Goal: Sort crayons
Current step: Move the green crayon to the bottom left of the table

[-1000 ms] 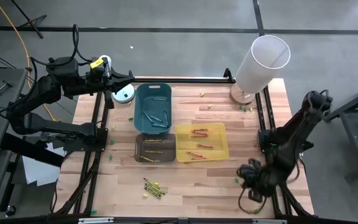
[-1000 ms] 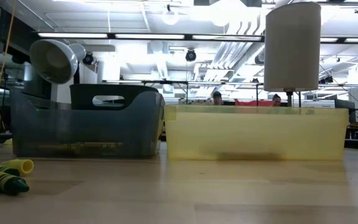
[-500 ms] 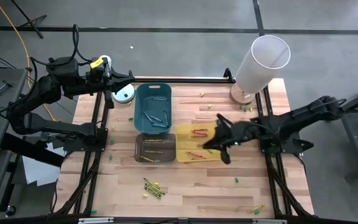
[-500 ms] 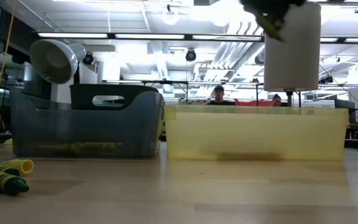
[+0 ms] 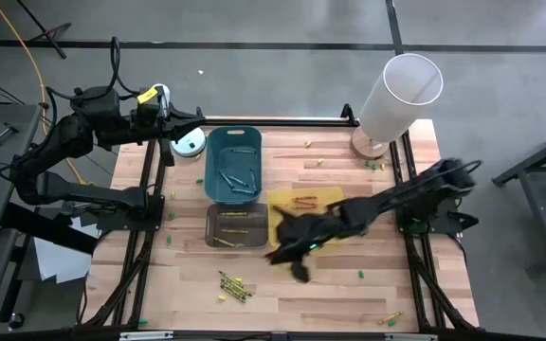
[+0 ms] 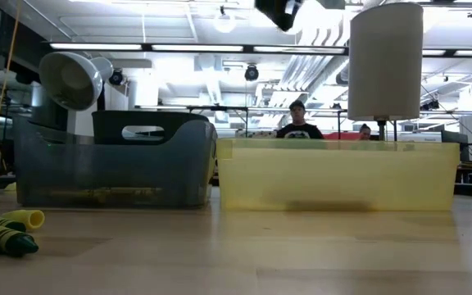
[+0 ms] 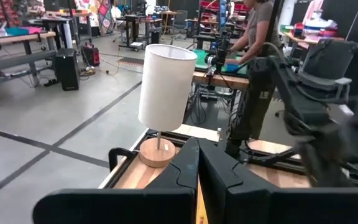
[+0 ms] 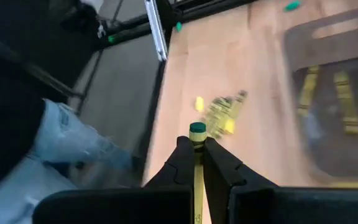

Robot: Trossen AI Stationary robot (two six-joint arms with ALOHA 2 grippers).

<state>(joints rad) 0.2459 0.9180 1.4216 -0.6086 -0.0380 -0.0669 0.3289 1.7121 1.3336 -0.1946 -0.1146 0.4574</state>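
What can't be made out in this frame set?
- Right gripper, high view: motion blur hides its fingers and the crayon it holds.
- Yellow bin, high view: the right arm covers most of it.
- Brown bin, right wrist view: crayon colours blurred.
- Loose crayons, high view: too small to count.

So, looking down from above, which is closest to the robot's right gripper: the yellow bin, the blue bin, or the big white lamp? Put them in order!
From the right gripper, shut on a crayon:
1. Yellow bin, right beside it, partly under the arm.
2. Blue bin, farther back, toward the left arm's side.
3. White lamp, farthest, at the table's far corner on the right arm's side.
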